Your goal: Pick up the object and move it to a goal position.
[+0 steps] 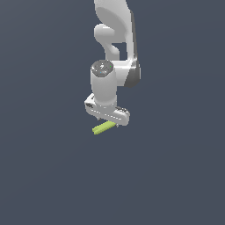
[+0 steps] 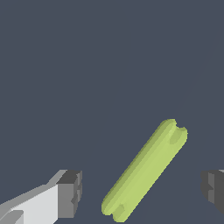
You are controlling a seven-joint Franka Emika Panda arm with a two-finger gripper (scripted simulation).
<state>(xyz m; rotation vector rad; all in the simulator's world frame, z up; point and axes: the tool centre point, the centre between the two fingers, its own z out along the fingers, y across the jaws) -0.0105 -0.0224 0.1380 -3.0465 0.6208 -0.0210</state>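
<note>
— How wide is the gripper (image 2: 142, 192) standing?

— Wide apart. From the wrist camera I see one dark finger pad (image 2: 70, 194) on its pale finger and the other pad at the far edge of the picture, with a broad gap between them. The yellow-green rod (image 2: 145, 169) lies in that gap, slanted across it, and there is clear space between it and each pad. Nothing is gripped.

— And from the outside?

— In the exterior view the white arm (image 1: 115, 44) hangs down from the top of the picture, the hand turned downward, and the gripper (image 1: 108, 120) sits directly above the rod (image 1: 103, 128). One end of the rod pokes out toward the exterior view's left; the other end is hidden under the hand. I can't tell from there whether the fingertips reach the surface.

— What is the rod like?

— Slim, smooth, with a small notch at each rounded end.

— The surface, the room?

— One flat dark slate-blue ground (image 1: 176, 176) fills both views, plain and unmarked, with no visible edge or wall.
</note>
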